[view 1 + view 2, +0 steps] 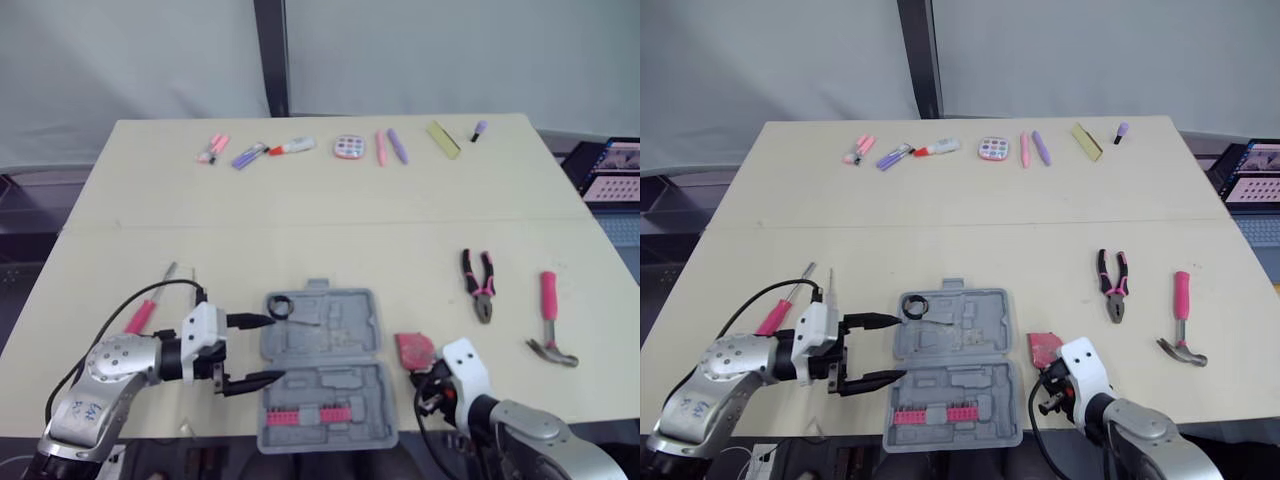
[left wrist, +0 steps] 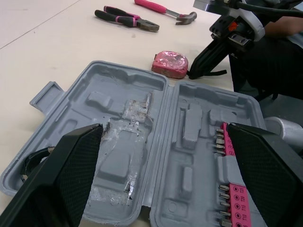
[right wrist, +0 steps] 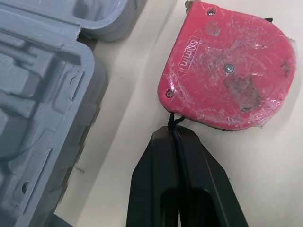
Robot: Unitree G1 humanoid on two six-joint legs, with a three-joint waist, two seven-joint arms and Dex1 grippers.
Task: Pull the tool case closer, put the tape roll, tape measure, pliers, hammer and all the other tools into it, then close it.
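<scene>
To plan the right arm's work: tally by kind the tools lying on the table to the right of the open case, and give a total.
tape measure: 1
pliers: 1
hammer: 1
Total: 3

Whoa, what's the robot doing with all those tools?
The robot is packing tools into the open grey tool case in front of it. Its right gripper is shut on the thin black cord of the pink tape measure, which lies on the table just right of the case. Its left gripper is open at the case's left edge, near the black tape roll. The pliers, hammer and a pink screwdriver lie on the table, not yet packed.
</scene>
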